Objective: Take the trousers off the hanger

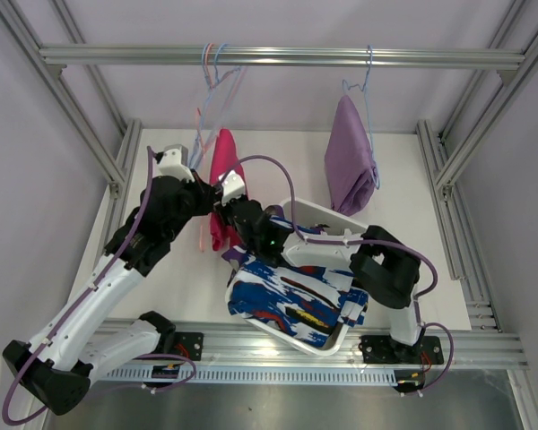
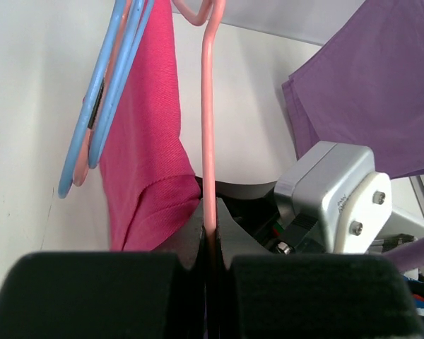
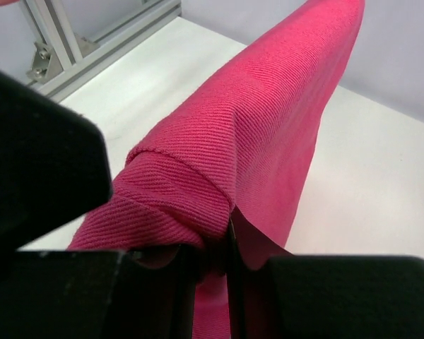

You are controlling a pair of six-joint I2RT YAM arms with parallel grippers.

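Filling white bin (image 1: 318,346): blue-white trousers (image 1: 287,300). Left claw (image 2: 210,244) clamps pink hanger (image 2: 208,141); right claw (image 3: 230,247) grips pink trousers (image 3: 268,127).

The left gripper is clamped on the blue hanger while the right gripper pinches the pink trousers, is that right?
Not quite. The left gripper is clamped on the pink hanger, not the blue hanger beside it, as the left wrist view shows. The right gripper does pinch the pink trousers.
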